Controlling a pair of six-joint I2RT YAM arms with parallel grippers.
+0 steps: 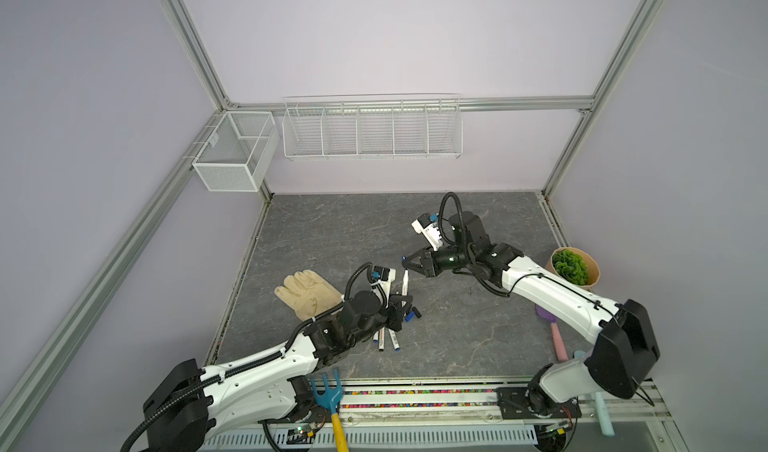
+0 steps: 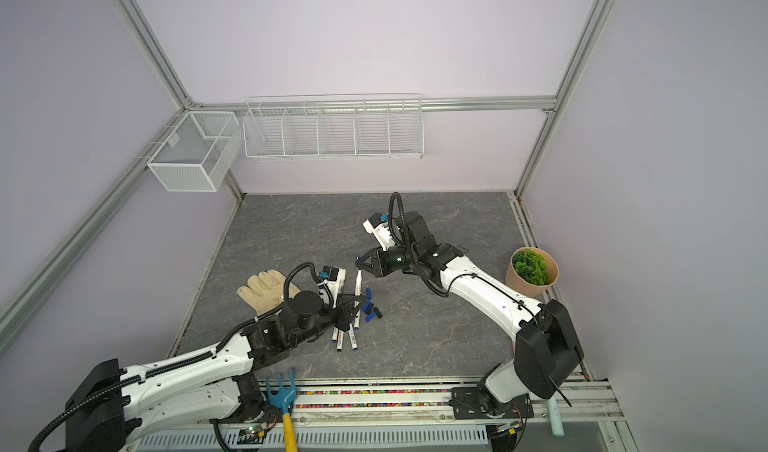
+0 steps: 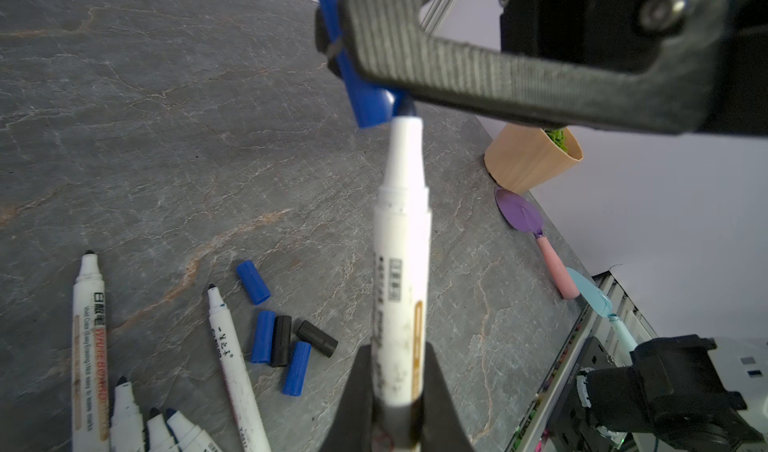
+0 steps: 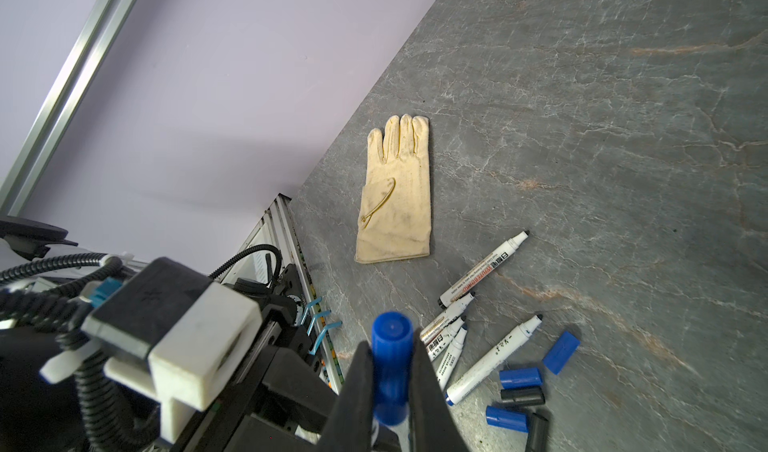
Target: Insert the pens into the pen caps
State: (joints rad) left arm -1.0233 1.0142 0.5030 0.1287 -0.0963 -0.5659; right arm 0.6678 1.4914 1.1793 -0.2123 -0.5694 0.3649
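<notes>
Blue cap (image 4: 390, 362), clamped in raised right tool (image 4: 392, 344), meets pen (image 3: 401, 262) clamped in left tool (image 3: 398, 349).

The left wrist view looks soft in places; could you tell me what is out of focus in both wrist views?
Left wrist view: the held pen and blue cap are blurred, the loose caps sharp; right wrist view: that cap is slightly soft, the glove crisp.

**Materials / finish**
tabletop (image 3: 166, 117): matt grey stone-look, veined. pen (image 3: 401, 262): smooth white plastic, smudged. pen cap (image 4: 390, 337): smooth blue plastic. glove (image 4: 397, 196): cream cloth, soiled. right gripper (image 4: 392, 354) fingers (image 3: 498, 75): matt black, ribbed layer lines. wire baskets (image 1: 372, 129): white-coated metal.
</notes>
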